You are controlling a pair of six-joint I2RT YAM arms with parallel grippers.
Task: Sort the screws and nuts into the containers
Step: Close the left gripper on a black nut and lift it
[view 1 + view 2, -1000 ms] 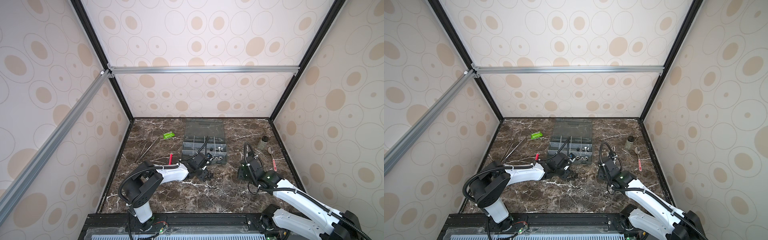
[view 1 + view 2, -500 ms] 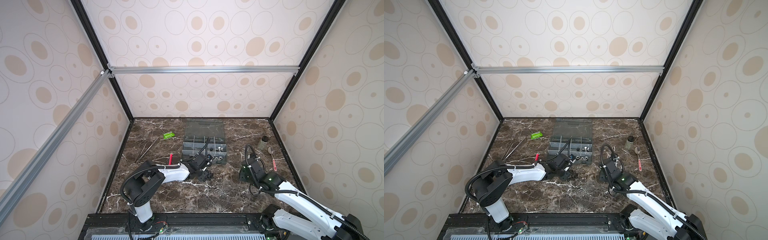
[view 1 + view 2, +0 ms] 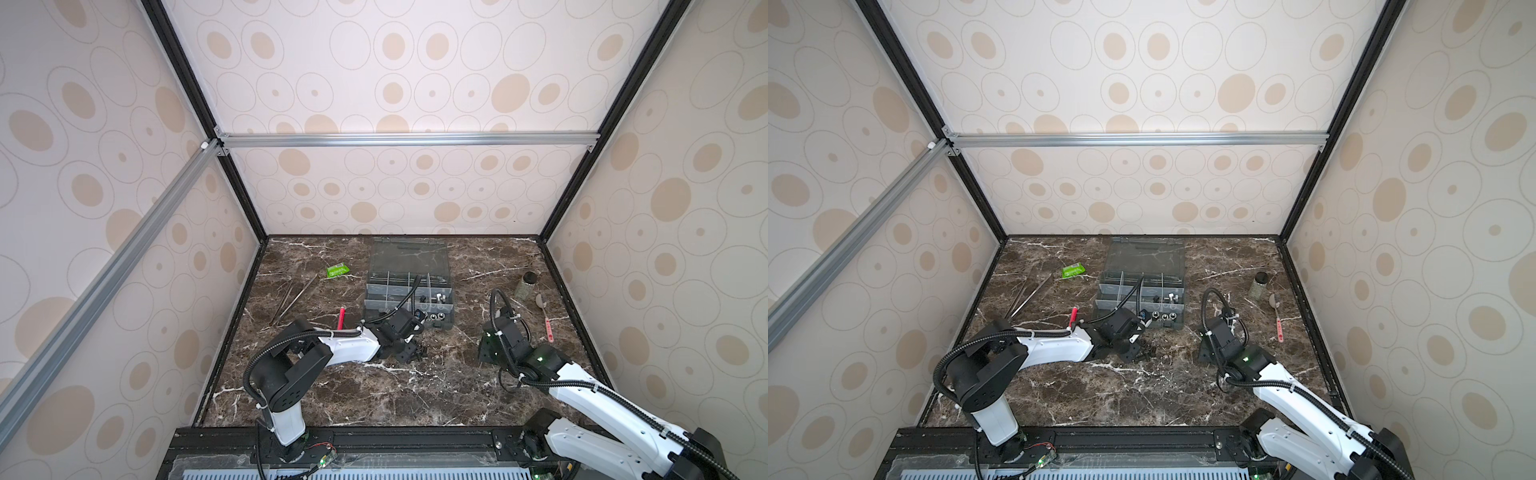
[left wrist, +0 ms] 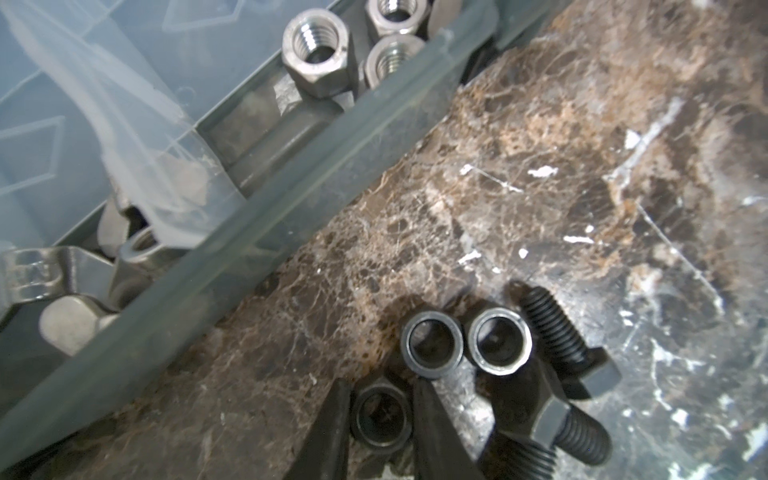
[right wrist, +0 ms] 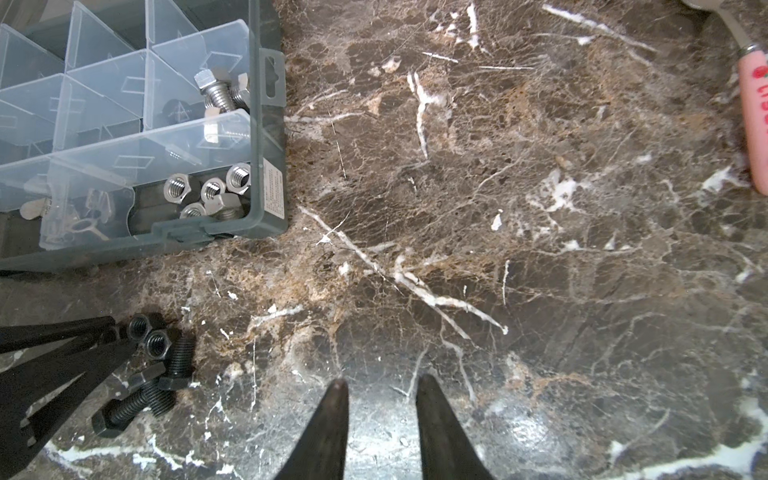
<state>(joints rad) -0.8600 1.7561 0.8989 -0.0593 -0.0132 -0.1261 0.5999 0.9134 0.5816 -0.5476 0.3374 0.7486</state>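
1. Left pincer, in both top views: low beside the black screws, before the organiser box, unmoved since a second ago; jaws too small to read.
2. Left wrist: my tips clamp a black nut; one screw runs off frame.
3. Right wrist: my right pincer stands apart over the marble table; silver nuts fill a corner compartment.

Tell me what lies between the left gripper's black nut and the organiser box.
Nothing: in the left wrist view, only bare marble separates the black nut from the wall of the organiser box.
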